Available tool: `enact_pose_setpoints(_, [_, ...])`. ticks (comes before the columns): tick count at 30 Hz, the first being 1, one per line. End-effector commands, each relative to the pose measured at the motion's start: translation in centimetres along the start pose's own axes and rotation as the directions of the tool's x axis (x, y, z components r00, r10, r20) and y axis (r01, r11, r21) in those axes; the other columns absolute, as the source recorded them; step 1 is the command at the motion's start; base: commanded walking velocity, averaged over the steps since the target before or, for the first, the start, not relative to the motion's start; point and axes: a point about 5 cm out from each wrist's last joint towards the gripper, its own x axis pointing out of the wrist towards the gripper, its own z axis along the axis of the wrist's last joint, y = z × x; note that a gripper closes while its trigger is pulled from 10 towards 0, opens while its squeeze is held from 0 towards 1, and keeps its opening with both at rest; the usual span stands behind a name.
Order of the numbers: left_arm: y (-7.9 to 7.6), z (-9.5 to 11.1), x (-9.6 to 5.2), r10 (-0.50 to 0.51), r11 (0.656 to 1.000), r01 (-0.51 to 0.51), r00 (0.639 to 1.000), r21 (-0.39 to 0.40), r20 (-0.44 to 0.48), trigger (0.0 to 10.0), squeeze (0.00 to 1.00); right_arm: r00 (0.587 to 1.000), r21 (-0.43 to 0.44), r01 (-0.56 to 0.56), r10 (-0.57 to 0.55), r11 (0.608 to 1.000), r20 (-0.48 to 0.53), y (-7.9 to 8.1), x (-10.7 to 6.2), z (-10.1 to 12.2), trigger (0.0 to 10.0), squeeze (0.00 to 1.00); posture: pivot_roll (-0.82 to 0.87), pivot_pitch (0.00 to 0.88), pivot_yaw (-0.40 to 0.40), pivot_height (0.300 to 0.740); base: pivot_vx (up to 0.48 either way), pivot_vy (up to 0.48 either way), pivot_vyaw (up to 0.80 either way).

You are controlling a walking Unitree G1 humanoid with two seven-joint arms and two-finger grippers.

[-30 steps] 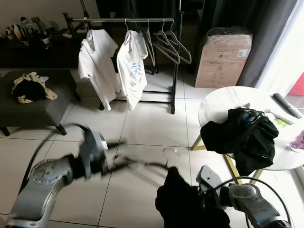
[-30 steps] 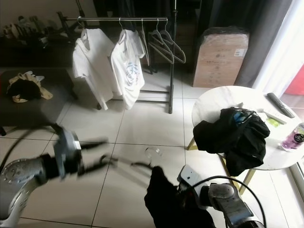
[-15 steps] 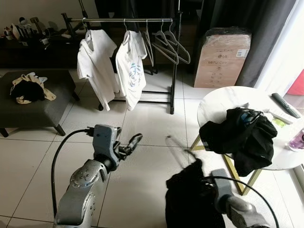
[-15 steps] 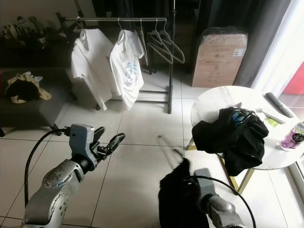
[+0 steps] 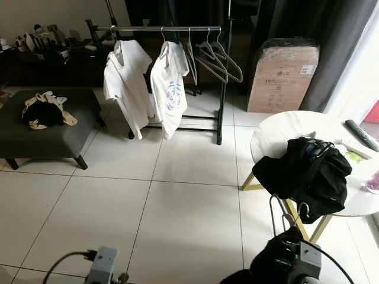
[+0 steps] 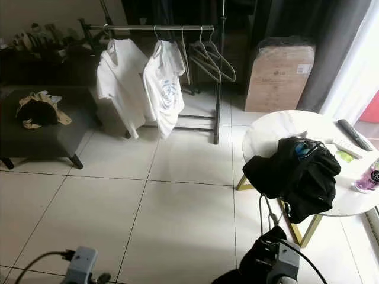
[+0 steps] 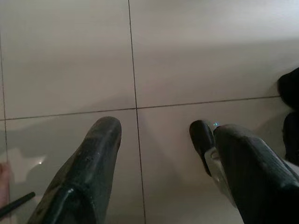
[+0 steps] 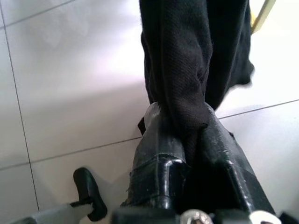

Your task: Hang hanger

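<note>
Your left gripper (image 7: 156,135) had dropped low, fingers spread and empty. Your right gripper (image 8: 184,135) stayed clamped on the black garment (image 8: 187,60), its hanger (image 5: 279,210) hook up, far from the rail (image 5: 160,28).

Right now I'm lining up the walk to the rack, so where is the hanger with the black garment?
The hanger sits low on the robot's right in the eye views, its hook rising beside the round white table, with the black garment pinched in the right gripper.
</note>
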Motion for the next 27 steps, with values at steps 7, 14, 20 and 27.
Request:
enact_pose_setpoints(7, [-0.8, -2.9, 0.1, 0.042, 0.997, -0.046, 0.996, -0.057, -0.075, 10.0, 0.00, 0.997, 0.030, 0.021, -0.019, 0.999, -0.069, -0.2, -0.5, -2.6, 10.0, 0.00, -0.01, 0.099, 0.010, 0.740, 0.000, 0.000, 0.00])
enact_pose_setpoints(14, [-0.9, -4.1, 0.0, 0.063, 0.998, -0.065, 0.992, -0.015, -0.105, 10.0, 0.00, 0.994, 0.032, 0.054, -0.051, 0.998, -0.098, -0.5, -0.6, -3.5, 10.0, 0.00, -0.03, 0.086, 0.017, 0.740, 0.000, 0.000, 0.00])
enact_pose_setpoints(20, [-0.8, -4.6, -0.1, 0.085, 0.996, -0.082, 0.990, 0.025, -0.116, 10.0, 0.00, 0.988, 0.040, 0.086, -0.080, 0.995, -0.131, -1.0, -0.8, -4.1, 10.0, 0.00, -0.05, 0.016, 0.031, 0.740, 0.000, 0.000, 0.00])
enact_pose_setpoints(27, [-1.0, -4.2, 0.1, 0.095, 0.995, -0.093, 0.989, 0.030, -0.109, 10.0, 0.00, 0.983, 0.051, 0.122, -0.114, 0.991, -0.144, -1.9, -1.1, -4.5, 10.0, 0.00, -0.05, 0.000, 0.035, 0.740, 0.000, 0.000, 0.00])
